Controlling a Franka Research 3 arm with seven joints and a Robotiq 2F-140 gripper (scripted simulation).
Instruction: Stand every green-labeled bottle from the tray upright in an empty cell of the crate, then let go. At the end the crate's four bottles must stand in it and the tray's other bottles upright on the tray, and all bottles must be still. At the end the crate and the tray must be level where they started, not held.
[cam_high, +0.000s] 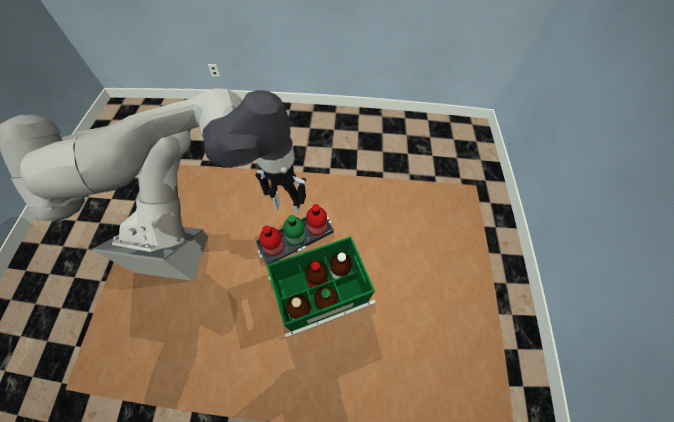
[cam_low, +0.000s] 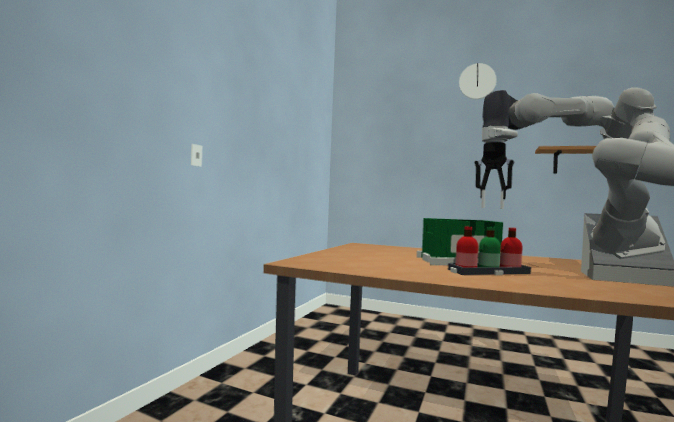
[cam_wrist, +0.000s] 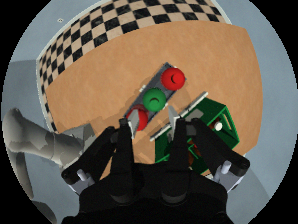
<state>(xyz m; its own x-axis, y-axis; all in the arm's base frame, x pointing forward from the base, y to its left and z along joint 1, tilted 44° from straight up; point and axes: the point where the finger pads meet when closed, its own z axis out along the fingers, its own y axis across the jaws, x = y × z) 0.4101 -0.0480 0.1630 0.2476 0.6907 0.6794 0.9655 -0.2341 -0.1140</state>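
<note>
A green-labeled bottle (cam_high: 294, 229) stands upright in the middle of the dark tray (cam_high: 292, 246), between two red-labeled bottles (cam_high: 271, 240) (cam_high: 316, 219). It also shows in the side view (cam_low: 489, 248) and the wrist view (cam_wrist: 153, 100). The green crate (cam_high: 324, 284) next to the tray holds several brown bottles; its near-right and far-left cells are empty. My gripper (cam_high: 288, 204) hangs partly open and empty, well above the green-labeled bottle, as the side view (cam_low: 492, 204) shows.
The robot base (cam_high: 150, 240) stands on the table left of the tray. A wall shelf (cam_low: 565, 149) is behind the arm. The crate sits close against the tray's near side.
</note>
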